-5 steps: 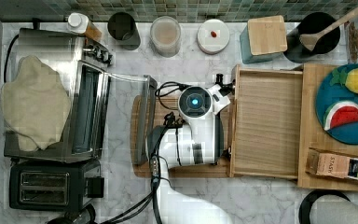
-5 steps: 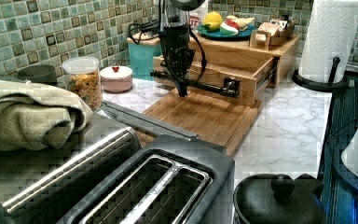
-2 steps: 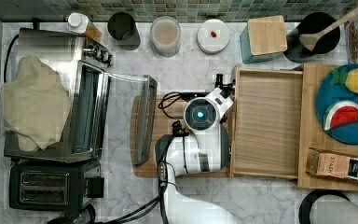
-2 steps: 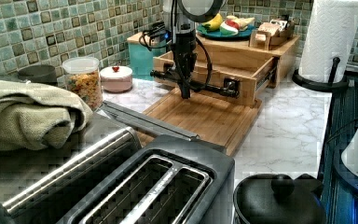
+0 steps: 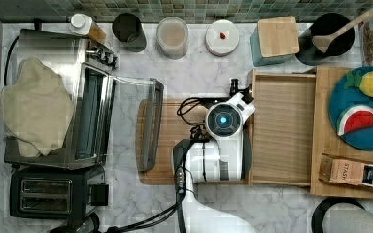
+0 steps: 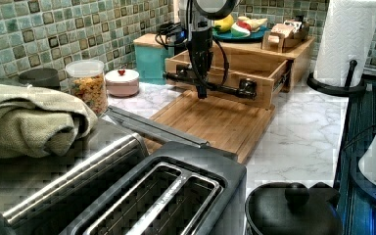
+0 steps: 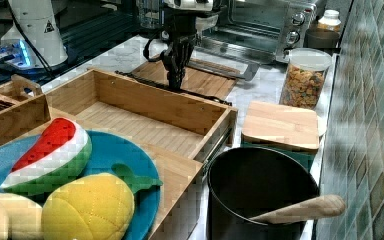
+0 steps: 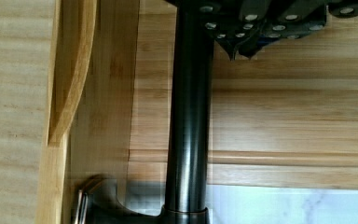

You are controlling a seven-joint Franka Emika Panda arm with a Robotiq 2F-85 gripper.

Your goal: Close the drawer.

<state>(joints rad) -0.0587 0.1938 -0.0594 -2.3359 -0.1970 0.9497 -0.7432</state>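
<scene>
Drawer point(image 5: 281, 128) is pulled well out of its light-wood cabinet point(image 5: 326, 145), approx. mid-tabletop point(image 5: 194, 80) toward the top view's right. Its grained bottom is bare; thin walls all round. A dark bar handle point(image 6: 210, 85) runs along the front wall, fixed by dark brackets at each end.

Pincer point(image 6: 201, 90) hangs vertical off the Panda arm point(image 5: 218, 155), tips down at the handle, just in front of the drawer's front wall and over the bamboo cutting board point(image 6: 215, 120). In the wrist view the bar point(image 8: 189, 112) passes right by the fingertips point(image 8: 242, 44), which look drawn together beside it rather than wrapped round it. Whether they touch the bar: can't tell.

On the cabinet top: blue plate point(image 7: 107, 150) w/ plush watermelon slice point(image 7: 50, 150) and pineapple point(image 7: 87, 210), plus a tea box point(image 5: 354, 171). Teal box w/ wooden lid point(image 5: 276, 39) sits just beside the drawer's back corner. Toaster oven point(image 5: 85, 114), door open, lies toward the top view's left.
</scene>
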